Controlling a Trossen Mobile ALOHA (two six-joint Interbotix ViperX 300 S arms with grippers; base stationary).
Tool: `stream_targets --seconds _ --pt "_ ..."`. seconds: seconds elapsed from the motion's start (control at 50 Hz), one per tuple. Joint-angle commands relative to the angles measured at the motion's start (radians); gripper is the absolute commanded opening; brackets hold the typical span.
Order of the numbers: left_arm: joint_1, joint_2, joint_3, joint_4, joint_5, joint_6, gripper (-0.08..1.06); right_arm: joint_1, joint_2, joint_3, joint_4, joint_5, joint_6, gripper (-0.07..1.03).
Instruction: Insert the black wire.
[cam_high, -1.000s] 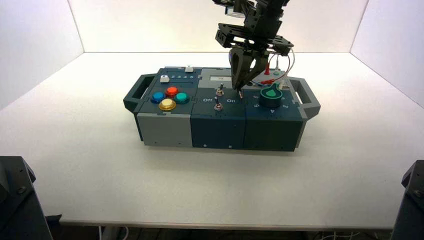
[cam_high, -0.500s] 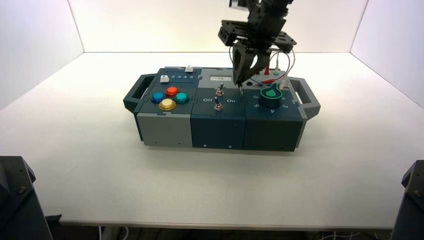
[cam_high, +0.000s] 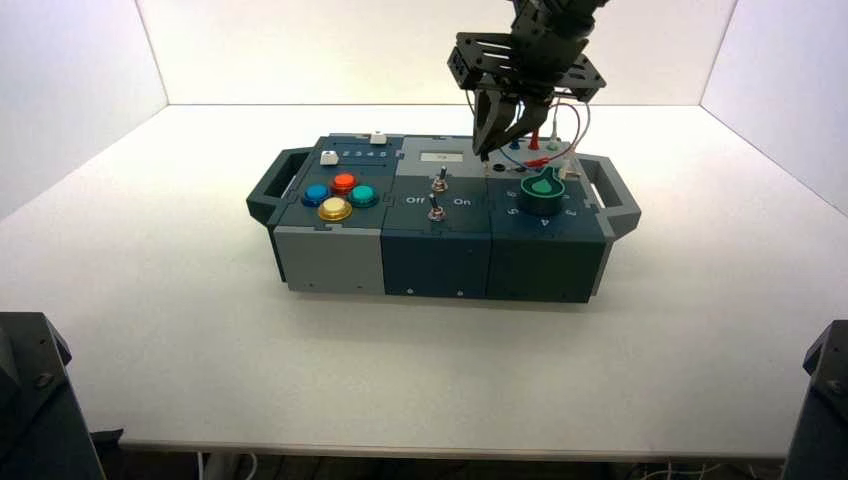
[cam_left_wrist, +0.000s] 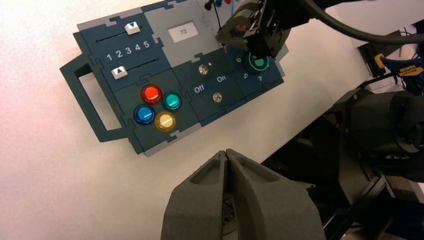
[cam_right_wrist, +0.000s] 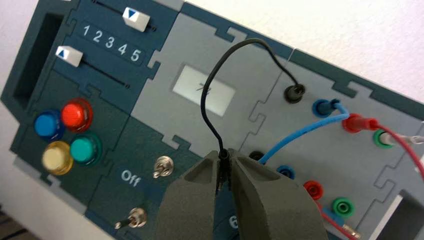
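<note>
Well, at the left of the high view the box (cam_high: 440, 215) shows its blue, red, green and yellow buttons (cam_high: 340, 194) on the white table (cam_high: 180, 330); the left end effector (cam_left_wrist: 227, 156) is out of that view, away from the box, its fingers pressed together on nothing. Toward the middle sit two toggle switches (cam_high: 437, 196) between the words Off and On, with a small grey display (cam_right_wrist: 204, 90) behind them. Right of centre, near the upper edge, the right end effector (cam_high: 494, 148) hovers over the jack panel, pinching the free plug of the black wire (cam_right_wrist: 212, 95). That wire loops up over the display and down into a black socket (cam_right_wrist: 293, 93) in the back row, just beside the blue wire (cam_right_wrist: 300, 132).
</note>
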Motion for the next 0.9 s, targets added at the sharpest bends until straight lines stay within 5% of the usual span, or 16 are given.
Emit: stream_targets --seconds 0.02,0.5,0.9 --pt "0.003 -0.006 -0.014 -0.006 0.000 -0.002 -0.03 0.003 -0.038 0.009 -0.020 -0.061 0.002 -0.02" --pt "0.002 -0.006 -0.012 -0.008 -0.011 -0.003 -0.03 -0.008 -0.058 0.067 -0.074 -0.236 0.002 -0.02" --pt "0.002 -0.034 0.046 0.018 -0.161 0.003 -0.03 -0.034 -0.078 0.118 -0.077 -0.337 0.000 -0.02"
